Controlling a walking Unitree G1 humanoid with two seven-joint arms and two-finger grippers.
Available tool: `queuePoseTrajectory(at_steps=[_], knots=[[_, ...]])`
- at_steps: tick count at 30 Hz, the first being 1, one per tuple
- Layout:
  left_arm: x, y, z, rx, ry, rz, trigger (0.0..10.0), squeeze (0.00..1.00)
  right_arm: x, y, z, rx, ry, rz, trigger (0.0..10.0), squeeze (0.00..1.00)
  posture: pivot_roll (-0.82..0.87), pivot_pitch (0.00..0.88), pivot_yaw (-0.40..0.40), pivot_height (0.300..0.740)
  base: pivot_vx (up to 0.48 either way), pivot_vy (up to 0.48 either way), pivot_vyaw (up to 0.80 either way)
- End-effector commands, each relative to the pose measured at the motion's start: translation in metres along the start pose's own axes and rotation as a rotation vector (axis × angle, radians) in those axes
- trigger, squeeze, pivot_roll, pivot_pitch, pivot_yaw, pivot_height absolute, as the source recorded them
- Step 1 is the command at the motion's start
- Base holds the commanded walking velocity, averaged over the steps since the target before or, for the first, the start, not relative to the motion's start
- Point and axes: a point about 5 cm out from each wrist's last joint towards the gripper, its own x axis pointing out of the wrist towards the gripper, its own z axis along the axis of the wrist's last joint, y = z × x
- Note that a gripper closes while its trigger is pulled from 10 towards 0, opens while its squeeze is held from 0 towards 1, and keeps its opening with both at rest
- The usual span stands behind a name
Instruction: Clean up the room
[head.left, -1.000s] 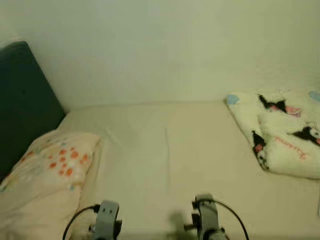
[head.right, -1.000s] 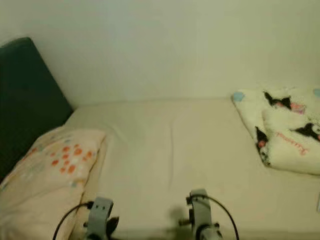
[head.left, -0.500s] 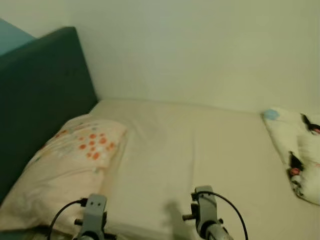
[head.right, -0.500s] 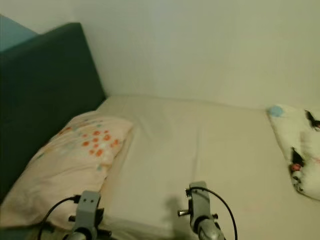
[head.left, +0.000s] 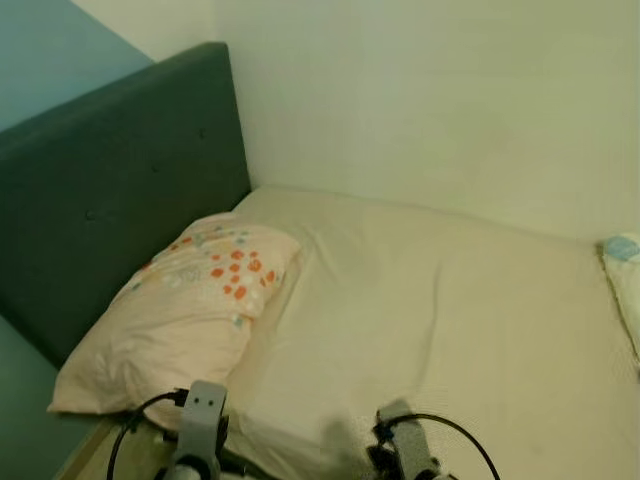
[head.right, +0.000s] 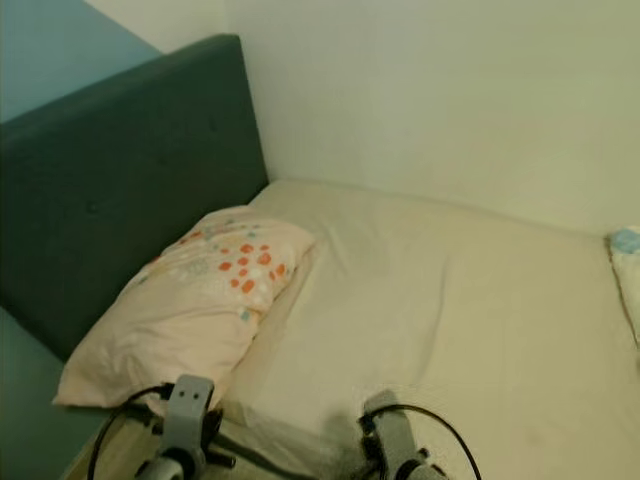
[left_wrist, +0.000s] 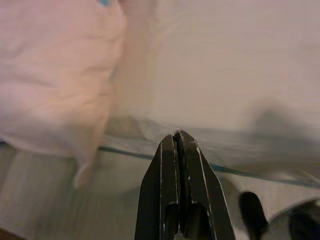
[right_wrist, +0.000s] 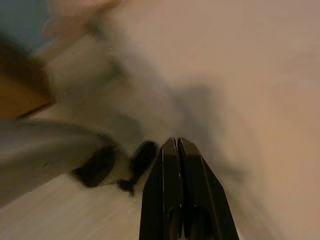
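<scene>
Facing the bed (head.left: 440, 330), nothing in either grip.
Pillow (head.left: 185, 310) ahead-left, long axis along headboard (head.left: 110, 190); nearer left gripper (left_wrist: 177, 142), clenched like right gripper (right_wrist: 176, 146).

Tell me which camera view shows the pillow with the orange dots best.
The left eye view: the whole pillow lies at the head of the bed against the dark headboard, with its dot pattern clear. The right eye view shows it nearly as well. The left wrist view catches a blurred pink part; the right wrist view only a blurred corner.
</scene>
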Motion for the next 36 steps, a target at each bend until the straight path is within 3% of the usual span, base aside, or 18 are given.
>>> queuePoseTrajectory(at_steps=[1, 2, 4, 5, 6, 8, 9, 10, 11, 12, 13, 17, 23, 30, 36], knots=[[-0.004, 0.005, -0.008, 0.001, 0.037, 0.004, 10.0, 0.0, -0.002, 0.0, 0.013, -0.01, -0.038, 0.064, 10.0, 0.0, -0.04, 0.084, 0.022, 0.74, 0.0, 0.0, 0.0], [-0.004, 0.005, -0.008, 0.006, 0.038, -0.007, 10.0, 0.0, -0.009, 0.001, 0.026, 0.02, -0.089, 0.128, 10.0, 0.0, -0.04, 0.084, 0.022, 0.74, 0.0, 0.0, 0.0], [-0.004, 0.005, -0.008, 0.006, 0.038, -0.007, 10.0, 0.0, -0.009, 0.001, 0.026, 0.02, -0.089, 0.128, 10.0, 0.0, -0.04, 0.084, 0.022, 0.74, 0.0, 0.0, 0.0], [-0.003, 0.004, -0.007, 0.011, 0.036, -0.017, 10.0, 0.0, -0.017, 0.001, 0.05, 0.073, -0.186, 0.191, 10.0, 0.0, -0.05, 0.082, 0.028, 0.74, 0.0, 0.0, 0.0], [-0.003, 0.004, -0.007, 0.011, 0.036, -0.017, 10.0, 0.0, -0.017, 0.001, 0.05, 0.073, -0.186, 0.191, 10.0, 0.0, -0.05, 0.082, 0.028, 0.74, 0.0, 0.0, 0.0], [-0.001, 0.006, -0.001, 0.02, 0.018, -0.013, 10.0, 0.0, -0.015, -0.024, 0.106, 0.115, -0.421, 0.003, 10.0, 0.0, -0.06, 0.078, 0.029, 0.74, 0.0, 0.0, 0.0], [-0.001, 0.006, -0.001, 0.02, 0.018, -0.013, 10.0, 0.0, -0.015, -0.024, 0.106, 0.115, -0.421, 0.003, 10.0, 0.0, -0.06, 0.078, 0.029, 0.74, 0.0, 0.0, 0.0], [0.003, 0.01, 0.007, 0.017, -0.003, 0.012, 10.0, 0.0, -0.011, -0.054, 0.123, 0.179, -0.486, -0.29, 10.0, 0.0, -0.06, 0.078, 0.029, 0.74, 0.0, 0.0, 0.0], [0.005, 0.013, 0.013, 0.025, -0.015, 0.044, 10.0, 0.0, -0.009, -0.073, 0.129, 0.243, -0.506, -0.502, 10.0, 0.0, -0.06, 0.072, 0.029, 0.74, 0.0, 0.0, 0.0], [0.005, 0.013, 0.013, 0.025, -0.015, 0.044, 10.0, 0.0, -0.009, -0.073, 0.129, 0.243, -0.506, -0.502, 10.0, 0.0, -0.06, 0.072, 0.029, 0.74, 0.0, 0.0, 0.0], [0.009, 0.022, 0.021, 0.048, -0.025, 0.121, 10.0, 0.0, -0.007, -0.086, 0.126, 0.264, -0.483, -0.698, 10.0, 0.0, -0.06, 0.072, 0.029, 0.74, 0.0, 0.0, 0.0], [0.009, 0.029, 0.029, -0.015, -0.059, 0.148, 10.0, 0.0, -0.008, -0.075, 0.124, 0.227, -0.455, -0.678, 10.0, 0.0, -0.06, 0.072, 0.029, 0.74, 0.0, 0.0, 0.0], [0.006, 0.029, 0.032, -0.007, -0.083, 0.136, 10.0, 0.0, -0.007, -0.066, 0.116, 0.209, -0.392, -0.644, 10.0, 0.0, -0.05, 0.065, 0.022, 0.74, 0.0, 0.0, 0.0], [0.008, 0.02, 0.038, -0.005, -0.104, 0.108, 10.0, 0.0, 0.003, -0.062, 0.109, 0.289, -0.35, -0.63, 10.0, 0.0, -0.06, 0.076, 0.017, 0.74, 0.0, 0.0, -0.8], [0.009, 0.016, 0.044, -0.023, -0.117, 0.076, 10.0, 0.0, 0.006, -0.06, 0.112, 0.27, -0.339, -0.598, 10.0, 0.0, -0.06, 0.077, 0.02, 0.74, 0.0, 0.0, -0.8]])
